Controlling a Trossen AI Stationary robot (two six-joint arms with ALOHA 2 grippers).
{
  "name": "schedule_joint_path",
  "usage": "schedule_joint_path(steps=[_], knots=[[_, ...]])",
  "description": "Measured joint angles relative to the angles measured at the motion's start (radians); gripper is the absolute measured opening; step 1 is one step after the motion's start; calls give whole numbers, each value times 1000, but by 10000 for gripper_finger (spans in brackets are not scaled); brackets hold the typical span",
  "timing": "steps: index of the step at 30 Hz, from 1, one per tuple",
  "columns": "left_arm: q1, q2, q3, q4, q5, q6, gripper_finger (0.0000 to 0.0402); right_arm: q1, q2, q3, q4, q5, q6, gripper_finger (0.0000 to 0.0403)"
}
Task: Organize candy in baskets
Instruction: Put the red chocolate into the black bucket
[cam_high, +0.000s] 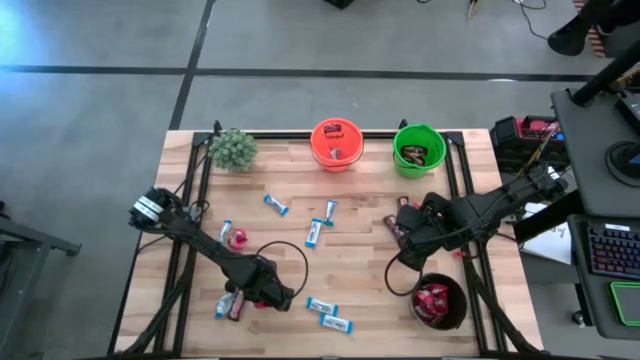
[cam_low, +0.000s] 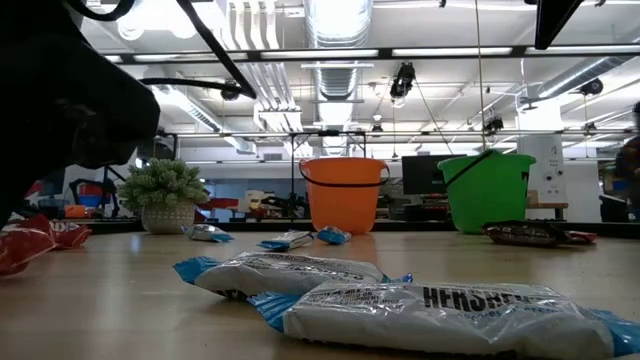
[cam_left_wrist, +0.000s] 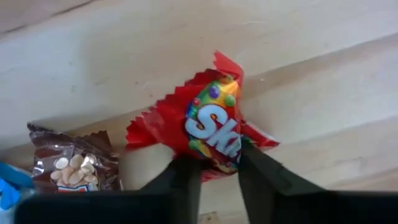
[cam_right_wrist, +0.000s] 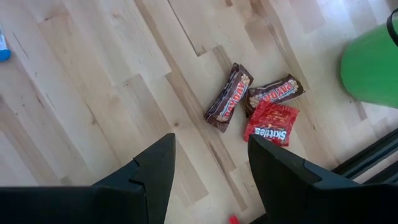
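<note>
A red crinkly candy packet lies on the wooden table near its front left, and my left gripper stands over it, shut on one end; from above the gripper hides most of the packet. My right gripper hangs open above two dark brown bars and another red packet, touching nothing. At the far edge stand the orange basket and the green basket. The black basket, with red packets inside, sits at the front right. My left gripper pinches one end of the red packet between its two fingers, which come from above and point down. The rest of the packet lies flat on the table beyond the fingertips.
A brown bar lies right beside the held packet. Blue-and-white bars are scattered over the middle and the front of the table. A small potted plant stands at the far left. Black rails run along both sides.
</note>
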Motion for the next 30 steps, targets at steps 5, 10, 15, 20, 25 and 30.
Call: schedule_joint_path(steps=[5, 10, 15, 20, 25, 30], knots=[[-5, -11, 4, -9, -49, 28, 12, 0, 0, 0, 3, 0, 0, 192], [-5, -10, 29, -33, -79, 88, 6, 0, 0, 0, 7, 0, -4, 192], [-11, -10, 79, -74, -112, 149, 2, 0, 0, 0, 57, 0, -29, 192], [-15, -11, 161, -173, -143, 218, 1, 0, 0, 0, 141, -3, -58, 192], [-17, -12, 272, -303, -169, 294, 0, 0, 0, 0, 237, -3, -79, 192], [-17, -12, 384, -455, -233, 346, 0, 0, 0, 0, 338, -3, -86, 192]])
